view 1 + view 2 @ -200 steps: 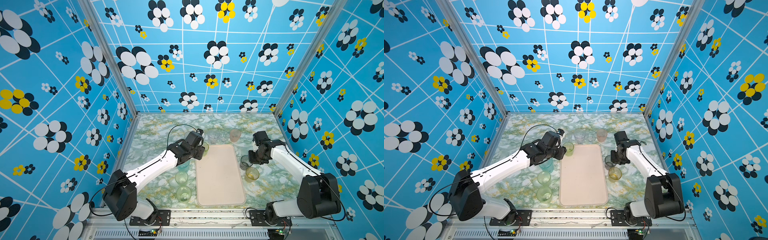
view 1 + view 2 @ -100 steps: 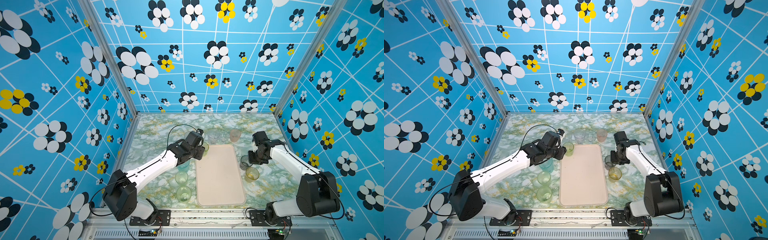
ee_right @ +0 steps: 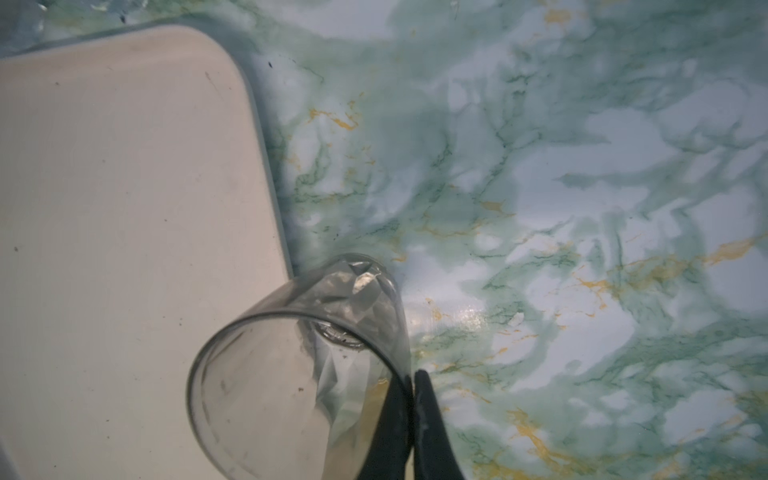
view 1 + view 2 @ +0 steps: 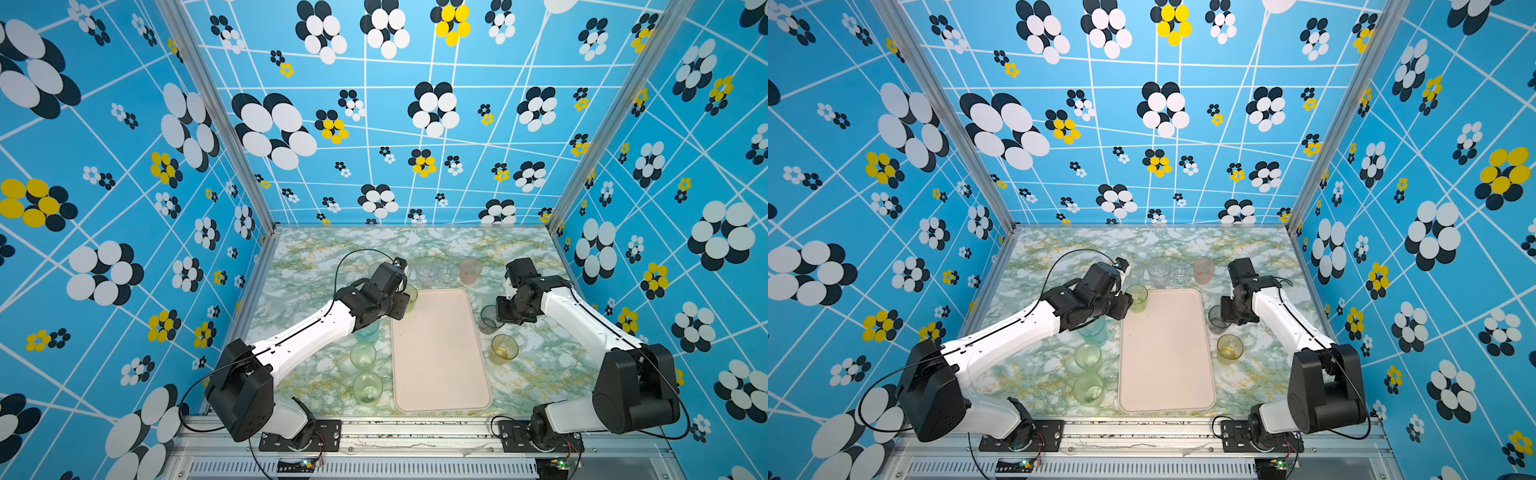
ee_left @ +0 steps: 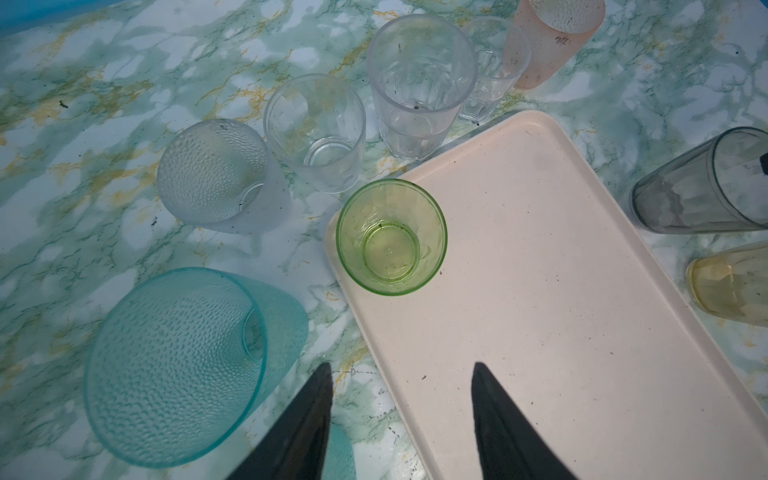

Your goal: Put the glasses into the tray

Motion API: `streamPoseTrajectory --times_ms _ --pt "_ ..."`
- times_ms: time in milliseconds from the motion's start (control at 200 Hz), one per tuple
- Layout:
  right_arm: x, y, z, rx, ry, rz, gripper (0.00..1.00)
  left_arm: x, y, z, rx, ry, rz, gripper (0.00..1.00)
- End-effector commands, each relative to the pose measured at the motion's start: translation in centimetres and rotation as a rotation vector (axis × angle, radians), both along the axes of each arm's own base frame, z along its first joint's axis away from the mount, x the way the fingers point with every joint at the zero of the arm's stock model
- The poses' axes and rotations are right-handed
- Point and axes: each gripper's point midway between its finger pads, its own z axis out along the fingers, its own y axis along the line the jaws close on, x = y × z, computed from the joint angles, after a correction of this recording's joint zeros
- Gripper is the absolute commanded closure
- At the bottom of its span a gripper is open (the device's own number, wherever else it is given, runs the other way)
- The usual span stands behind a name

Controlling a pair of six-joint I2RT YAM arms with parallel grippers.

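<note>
Since a rim pinch should lift it upright, the right fingers [image 3: 432, 436] clamp the grey glass [image 3: 291, 374], three o'clock from the tray [image 3: 124, 166]; left fingers [image 5: 507, 432] hang spread.

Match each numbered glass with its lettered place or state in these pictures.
1 green glass
2 grey glass
3 amber glass
4 pink glass

A on the table past the far end of the tray
B wall pinched by the right pincer
C standing in a tray corner
D loose on the table, right of the tray

Pairs: 1-C, 2-B, 3-D, 4-A
</note>
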Motion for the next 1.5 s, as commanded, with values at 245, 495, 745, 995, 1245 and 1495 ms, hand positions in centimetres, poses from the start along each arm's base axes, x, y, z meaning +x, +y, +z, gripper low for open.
streamPoseTrajectory --times_ms 245,495,745,995,1245,1495 --pt "2.6 2.5 3.8 0.065 -0.097 0.042 0.98 0.6 -0.3 0.3 0.0 -0.022 -0.007 0.45" --pt "4.3 6.8 3.8 0.072 -0.102 0.138 0.98 0.7 -0.4 0.4 -0.005 -0.021 -0.008 0.45" --pt "6.3 10.5 3.1 0.053 -0.086 0.217 0.98 0.6 -0.3 0.4 -0.003 -0.02 -0.009 0.45" --pt "7.4 13.5 2.3 0.034 -0.07 0.279 0.98 0.7 -0.3 0.4 -0.004 -0.02 -0.008 0.45" --pt "8.1 14.9 1.4 0.015 -0.047 0.31 0.98 0.8 -0.1 0.1 -0.004 -0.015 -0.006 0.45" --pt "8.5 15.3 0.6 0.005 -0.03 0.315 0.98 0.7 0.3 0.0 -0.008 -0.012 -0.002 0.44"
